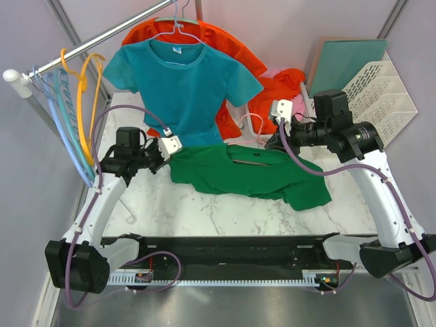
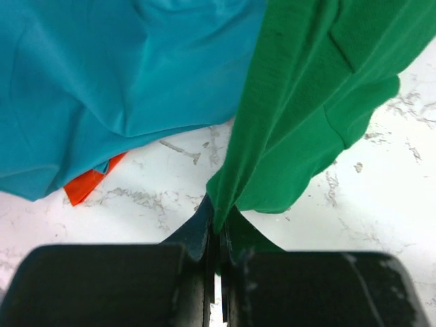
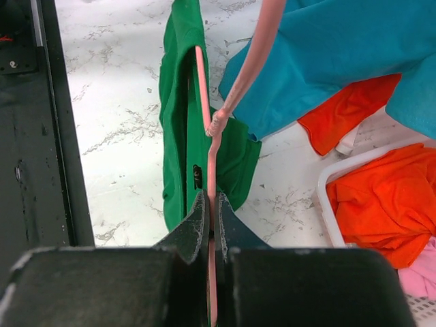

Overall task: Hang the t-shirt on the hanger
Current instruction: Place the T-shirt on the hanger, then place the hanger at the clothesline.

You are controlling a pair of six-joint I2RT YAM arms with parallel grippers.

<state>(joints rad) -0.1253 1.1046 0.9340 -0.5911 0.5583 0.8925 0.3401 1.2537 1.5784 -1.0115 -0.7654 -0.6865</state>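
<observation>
Left hand (image 2: 216, 230) pinches t-shirt (image 2: 306, 102), right hand (image 3: 211, 216) hanger (image 3: 212, 170), per wrist views.

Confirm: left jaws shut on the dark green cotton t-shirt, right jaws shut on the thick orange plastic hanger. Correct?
Wrong hanger. The right jaws are shut on the thin pink wire hanger, as the right wrist view shows. The left jaws are shut on the dark green cotton t-shirt, as stated.

Found dark green t-shirt (image 1: 252, 178) held up off the bench (image 1: 204, 211), one short sleeve spread right. Found thin pink wire hanger (image 3: 212, 163) partly slipped into its neck opening, hook end outside.
</observation>
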